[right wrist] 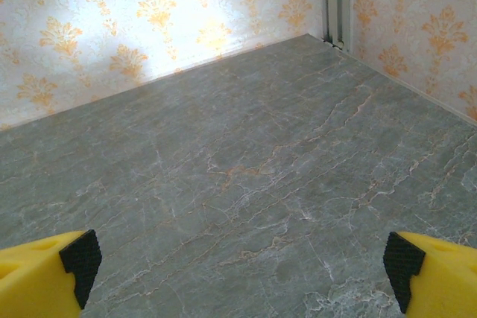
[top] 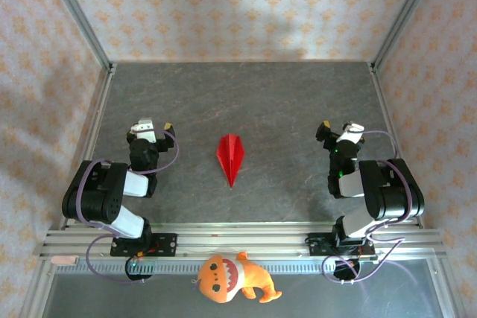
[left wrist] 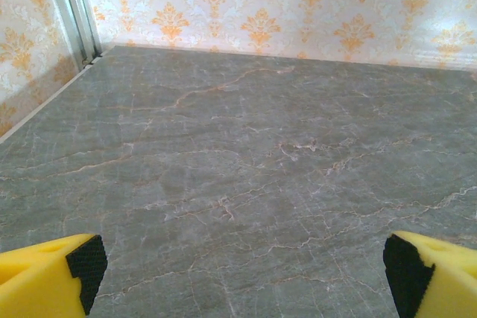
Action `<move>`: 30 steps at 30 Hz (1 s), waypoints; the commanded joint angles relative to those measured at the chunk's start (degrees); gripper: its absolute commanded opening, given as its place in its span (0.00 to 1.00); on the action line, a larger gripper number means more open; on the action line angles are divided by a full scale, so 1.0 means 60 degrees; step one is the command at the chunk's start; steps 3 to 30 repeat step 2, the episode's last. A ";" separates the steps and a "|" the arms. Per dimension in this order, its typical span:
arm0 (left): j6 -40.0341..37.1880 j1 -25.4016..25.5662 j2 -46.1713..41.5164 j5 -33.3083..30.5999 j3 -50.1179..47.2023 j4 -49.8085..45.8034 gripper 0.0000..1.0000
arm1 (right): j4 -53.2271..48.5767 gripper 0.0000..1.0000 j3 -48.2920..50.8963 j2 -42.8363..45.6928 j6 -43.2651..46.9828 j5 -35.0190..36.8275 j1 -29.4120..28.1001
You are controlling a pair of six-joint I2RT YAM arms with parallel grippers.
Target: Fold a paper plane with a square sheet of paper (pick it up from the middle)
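Jaws on both arms stand spread wide and hold nothing, the left gripper [top: 155,126] and the right gripper [top: 340,129] each poised over the grey table [top: 298,94]. Between them the red paper plane [top: 231,156] lies flat, well apart from both. Its nose points to 6 o'clock, with the left gripper at its 9 o'clock and the right gripper at its 3 o'clock.
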State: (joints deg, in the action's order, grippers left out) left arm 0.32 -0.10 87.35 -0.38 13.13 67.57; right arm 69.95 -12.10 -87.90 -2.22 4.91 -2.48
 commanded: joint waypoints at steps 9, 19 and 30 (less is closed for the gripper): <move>-0.0124 0.0050 -0.0057 -0.0083 0.0156 0.0392 0.99 | 0.0338 1.00 -0.0139 0.0073 0.0207 0.0257 -0.0077; -0.0124 0.0050 -0.0057 -0.0083 0.0156 0.0392 0.99 | 0.0338 1.00 -0.0139 0.0073 0.0207 0.0257 -0.0077; -0.0124 0.0050 -0.0057 -0.0083 0.0156 0.0392 0.99 | 0.0338 1.00 -0.0139 0.0073 0.0207 0.0257 -0.0077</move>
